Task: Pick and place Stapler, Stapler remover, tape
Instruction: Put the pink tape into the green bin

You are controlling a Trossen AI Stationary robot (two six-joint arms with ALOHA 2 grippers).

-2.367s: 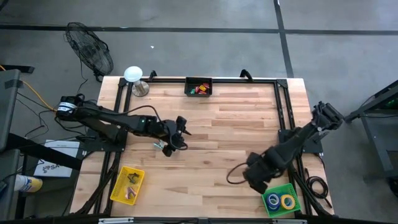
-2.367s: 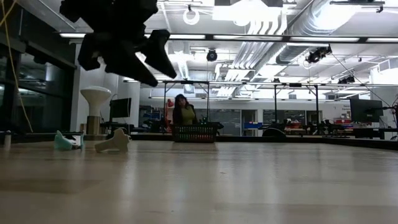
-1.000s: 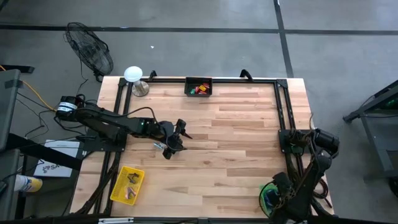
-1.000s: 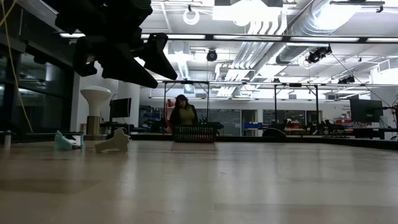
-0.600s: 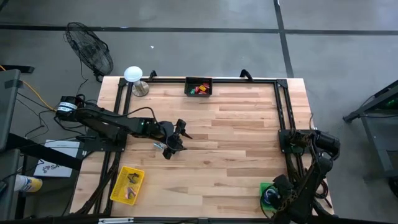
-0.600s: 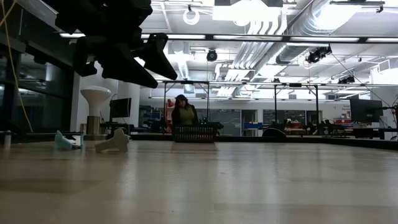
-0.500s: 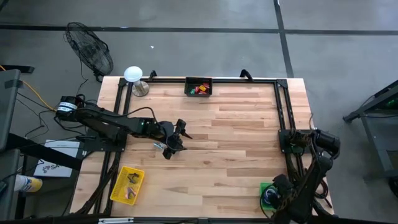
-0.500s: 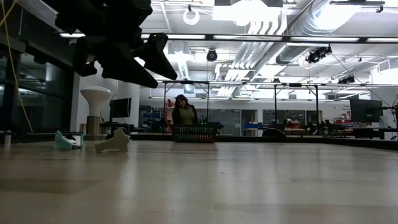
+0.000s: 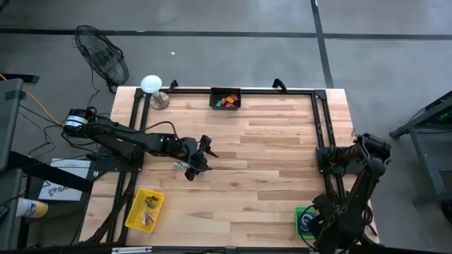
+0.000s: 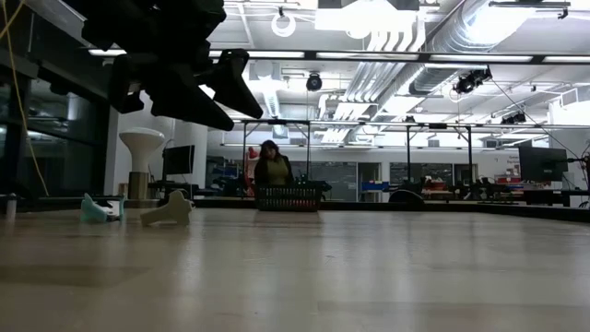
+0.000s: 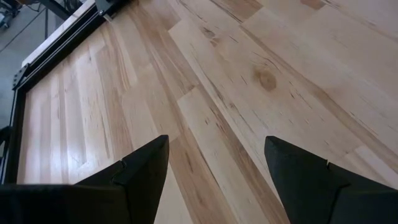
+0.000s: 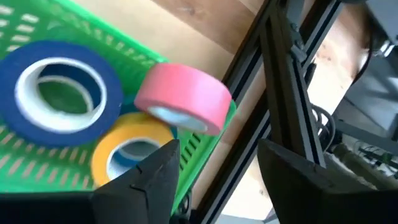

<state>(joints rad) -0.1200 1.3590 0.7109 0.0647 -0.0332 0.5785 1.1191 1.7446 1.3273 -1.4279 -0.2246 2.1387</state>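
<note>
The green basket point(image 12: 37, 168) at the table's near right corner holds a blue tape point(image 12: 59, 93) and a yellow tape point(image 12: 127, 152). A pink tape point(image 12: 183, 96) lies tilted on them against the basket's wall. My right gripper point(image 12: 217, 171) hovers open above the basket, touching none of them. My left gripper point(image 11: 214, 168) hangs open over bare wood at the table's left middle. Under it on the table lie a small teal piece point(image 10: 97, 210) and a beige claw-shaped stapler remover point(image 10: 168, 210). I cannot make out the stapler.
A yellow basket point(image 9: 145, 209) with small pieces sits at the near left. A black basket point(image 9: 226, 99) with red and green things stands at the far edge. A white stand point(image 9: 150, 85) is at the far left corner. A black frame rail point(image 12: 280, 74) runs beside the green basket.
My right arm has come down a little above the green basket, staying over the table's near right corner. Less of the basket now shows beside it in the high view.
</note>
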